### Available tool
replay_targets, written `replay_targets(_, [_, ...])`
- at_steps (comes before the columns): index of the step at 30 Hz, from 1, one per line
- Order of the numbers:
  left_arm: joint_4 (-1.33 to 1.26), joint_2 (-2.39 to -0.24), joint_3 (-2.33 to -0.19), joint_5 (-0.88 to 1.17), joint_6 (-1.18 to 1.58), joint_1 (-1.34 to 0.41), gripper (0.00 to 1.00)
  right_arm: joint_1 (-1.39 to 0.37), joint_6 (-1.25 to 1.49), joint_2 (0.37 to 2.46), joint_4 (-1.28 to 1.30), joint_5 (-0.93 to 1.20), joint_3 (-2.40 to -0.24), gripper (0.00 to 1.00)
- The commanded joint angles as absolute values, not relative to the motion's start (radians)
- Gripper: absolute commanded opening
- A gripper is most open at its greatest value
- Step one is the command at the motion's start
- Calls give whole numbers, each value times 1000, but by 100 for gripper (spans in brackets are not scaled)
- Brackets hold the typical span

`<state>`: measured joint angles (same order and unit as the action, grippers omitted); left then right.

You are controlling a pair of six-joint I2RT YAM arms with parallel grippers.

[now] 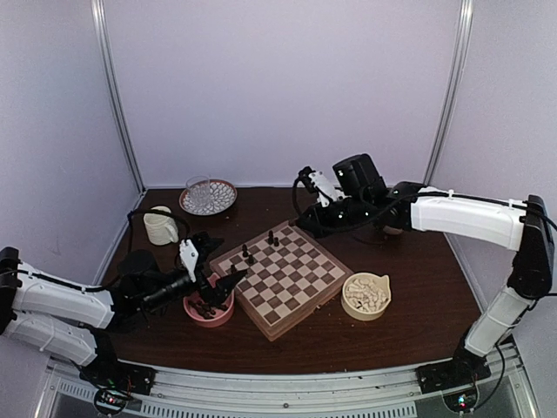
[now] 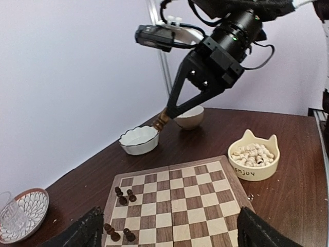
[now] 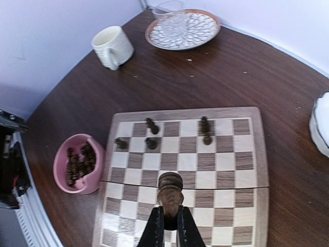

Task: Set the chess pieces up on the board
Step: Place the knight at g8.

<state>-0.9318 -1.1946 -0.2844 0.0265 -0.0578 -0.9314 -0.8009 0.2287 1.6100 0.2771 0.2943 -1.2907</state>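
the right gripper (image 3: 167, 229), clenched on a tilted dark chess piece (image 3: 170, 186), hangs by the board's (image 3: 262, 154) far corner, placed pieces (image 3: 151, 125) lying toward the released left gripper (image 1: 211, 272).

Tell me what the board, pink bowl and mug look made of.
Board: looks like wood, with grain in its tan border and checks and a satin finish. Pink bowl: likely plastic or silicone, matte and evenly coloured; cannot tell which. Mug: probably glazed ceramic, cream, thick-walled with a soft sheen.

One board (image 1: 291, 283), one mug (image 1: 160, 226), one plate (image 1: 223, 203), one glass (image 1: 198, 187)
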Motion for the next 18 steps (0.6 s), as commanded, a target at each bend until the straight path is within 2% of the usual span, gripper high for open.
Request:
replay_targets(1, [-778, -1138, -370, -221, 130, -931, 97, -782, 137, 1695, 478, 107, -1396, 0])
replay_targets(9, [-331, -1094, -545, -322, 282, -915, 98, -751, 31, 1943, 705, 43, -1738, 0])
replay_targets(10, [-297, -1098, -557, -323, 300, -908, 98, -749, 19, 1972, 733, 53, -1775, 3])
replay_targets(13, [-239, -1110, -576, -337, 335, -889, 98, -742, 14, 2056, 784, 81, -1887, 7])
replay_targets(18, [-226, -1114, -574, -337, 365, -864, 97, -736, -15, 2184, 848, 115, -2024, 0])
